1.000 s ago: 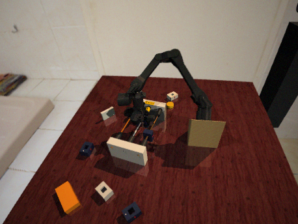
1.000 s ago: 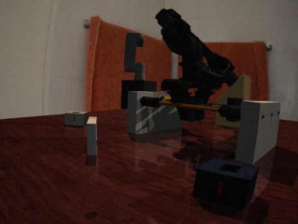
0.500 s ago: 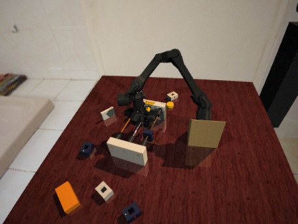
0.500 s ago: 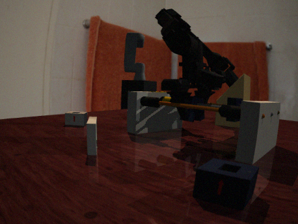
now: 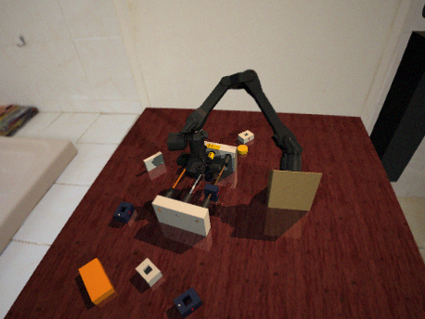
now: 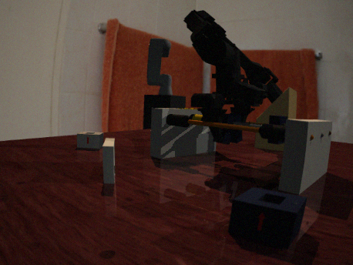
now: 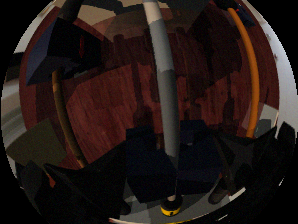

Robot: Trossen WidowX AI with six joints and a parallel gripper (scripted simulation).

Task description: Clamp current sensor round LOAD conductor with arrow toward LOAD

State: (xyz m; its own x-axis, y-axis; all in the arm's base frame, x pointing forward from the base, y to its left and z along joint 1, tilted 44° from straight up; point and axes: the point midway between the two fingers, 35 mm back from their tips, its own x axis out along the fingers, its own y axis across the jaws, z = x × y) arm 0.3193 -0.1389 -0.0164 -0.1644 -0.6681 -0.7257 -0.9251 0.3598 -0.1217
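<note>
Three conductors run between a near white block (image 5: 181,214) (image 6: 304,154) and a far white block (image 5: 223,150) (image 6: 177,132): a grey one (image 5: 194,185) (image 7: 162,63) in the middle and orange ones at the left (image 5: 178,177) (image 7: 60,110) and right (image 5: 222,172) (image 7: 249,63). My gripper (image 5: 199,166) (image 6: 227,127) (image 7: 167,139) hangs over them near the far block and is shut on the dark blue sensor (image 7: 148,163) (image 6: 228,135), whose halves sit on either side of the grey conductor. A yellow marker (image 5: 212,146) (image 7: 169,209) is on the far block. I cannot see the sensor's arrow.
Another dark blue block (image 5: 211,190) sits on the right conductor. Loose sensor-like blocks lie around: dark blue ones (image 5: 124,211) (image 5: 187,301) (image 6: 267,216), white ones (image 5: 148,271) (image 5: 246,136). There are also an orange box (image 5: 96,280), a yellow cylinder (image 5: 242,149), a tan panel (image 5: 293,189) and a small white plate (image 5: 154,161) (image 6: 109,159).
</note>
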